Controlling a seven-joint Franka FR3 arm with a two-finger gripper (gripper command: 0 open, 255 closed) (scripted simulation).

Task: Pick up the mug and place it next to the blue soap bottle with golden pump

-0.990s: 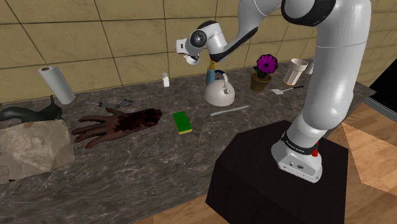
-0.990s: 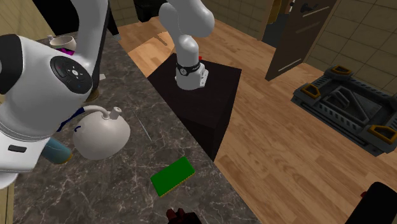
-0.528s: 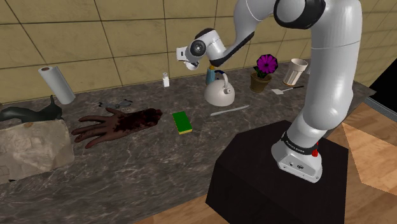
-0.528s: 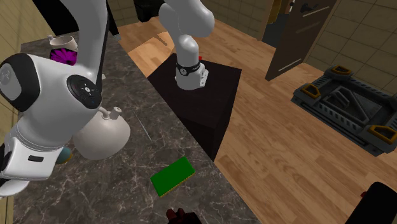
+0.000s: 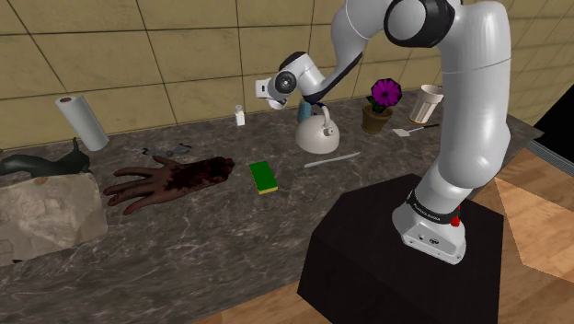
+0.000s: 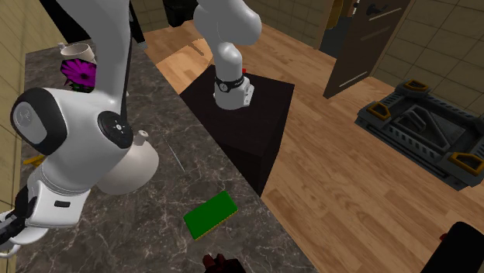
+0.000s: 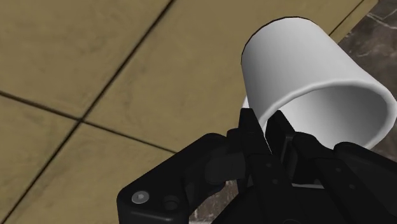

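the tan tiled wall point(image 5: 138, 55) runs behind a dark marbled counter point(image 5: 212, 248). in the second exterior view a wooden floor point(image 6: 349, 171) lies beside the counter.

the white arm point(image 5: 469, 110) rises from the black stand point(image 5: 386, 267) at the shoulder view's lower right. it bends over and reaches to the left, so that its end is over the back of the counter, close to the wall.

items on the counter, in the shoulder view:
- a pale crumpled mass point(image 5: 46, 216) at the far left edge.
- a bloodied severed-hand prop point(image 5: 166, 179), near the middle left.
- a white kettle point(image 5: 317, 136), below and to the right of the end of the arm.
- a paper towel roll point(image 5: 81, 121), leaning near the wall at the left.
- a potted purple flower point(image 5: 380, 103), to the right of the kettle.
- a green sponge point(image 5: 263, 176), between the hand prop and the kettle.
- the blue soap bottle point(image 5: 304, 111), just behind the kettle and partly hidden by it and the arm; its pump cannot be made out.
- a small white bottle point(image 5: 240, 115), near the wall, left of the kettle.

in the wrist view the gripper point(image 7: 264, 130) has its fingers point(image 7: 250, 130) drawn close and clamped on the wall of the mug point(image 7: 299, 63) at its rim. the mug is plain white. it is off the counter, held in front of the tiled wall, with its open mouth turned toward the hand.
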